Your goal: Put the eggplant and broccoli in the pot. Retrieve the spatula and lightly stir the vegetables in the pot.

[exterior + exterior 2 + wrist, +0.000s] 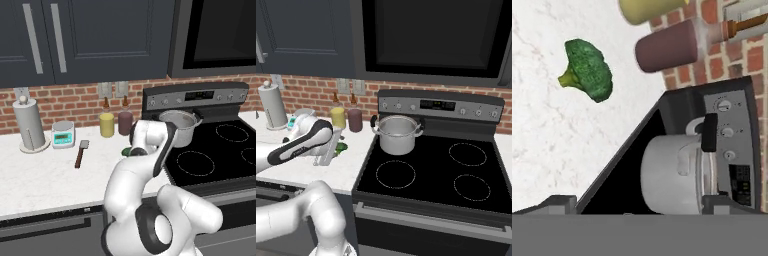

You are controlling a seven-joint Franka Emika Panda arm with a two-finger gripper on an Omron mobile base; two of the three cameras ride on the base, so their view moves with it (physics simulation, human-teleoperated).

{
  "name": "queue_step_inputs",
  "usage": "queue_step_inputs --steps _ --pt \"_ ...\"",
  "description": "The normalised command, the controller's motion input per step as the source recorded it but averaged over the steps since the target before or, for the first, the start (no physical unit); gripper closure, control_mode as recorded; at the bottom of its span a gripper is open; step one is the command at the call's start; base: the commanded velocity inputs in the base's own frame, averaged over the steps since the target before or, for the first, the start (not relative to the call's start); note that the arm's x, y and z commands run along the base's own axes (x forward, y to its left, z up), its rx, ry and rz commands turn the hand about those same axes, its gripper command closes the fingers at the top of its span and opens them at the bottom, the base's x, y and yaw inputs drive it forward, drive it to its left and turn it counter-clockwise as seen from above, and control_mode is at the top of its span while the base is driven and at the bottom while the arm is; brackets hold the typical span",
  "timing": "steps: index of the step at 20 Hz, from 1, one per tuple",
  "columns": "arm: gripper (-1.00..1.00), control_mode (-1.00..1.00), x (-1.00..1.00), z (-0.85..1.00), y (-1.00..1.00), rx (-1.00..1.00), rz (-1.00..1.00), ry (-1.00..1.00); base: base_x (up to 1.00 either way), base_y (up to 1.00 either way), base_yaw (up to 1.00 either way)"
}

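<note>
White marble counter [45, 175] left of the black stove [456, 175], brick wall behind. Pot [396, 134] on the stove's rear-left burner; broccoli [587, 70] and spatula [81, 153] left of the stove; gripper [639, 202] jaws apart, empty.

A red brick backsplash [70, 102] runs behind a white marbled counter [40, 175], with dark cabinets [100, 40] hung above. A black stove [431, 170] with four ring burners adjoins the counter's right edge, beneath a dark microwave [431, 35]. Wall outlets [112, 90] sit on the brick.
</note>
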Motion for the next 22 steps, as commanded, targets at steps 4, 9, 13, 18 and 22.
queue_step_inputs --steps 4,9,13,18,22 --pt "-1.00 -1.00 0.39 0.49 1.00 0.00 0.00 0.48 0.00 0.00 0.00" --pt "-1.00 -1.00 0.47 0.34 0.99 0.03 0.00 0.52 0.00 0.00 0.00" --pt "-1.00 -1.00 0.54 0.08 0.84 0.01 0.00 0.53 0.00 0.00 0.00" --pt "-1.00 -1.00 0.52 0.00 0.66 0.00 0.00 0.45 0.00 0.00 0.00" --pt "-1.00 -1.00 0.50 0.00 0.63 0.00 0.00 0.31 0.00 0.00 0.00"
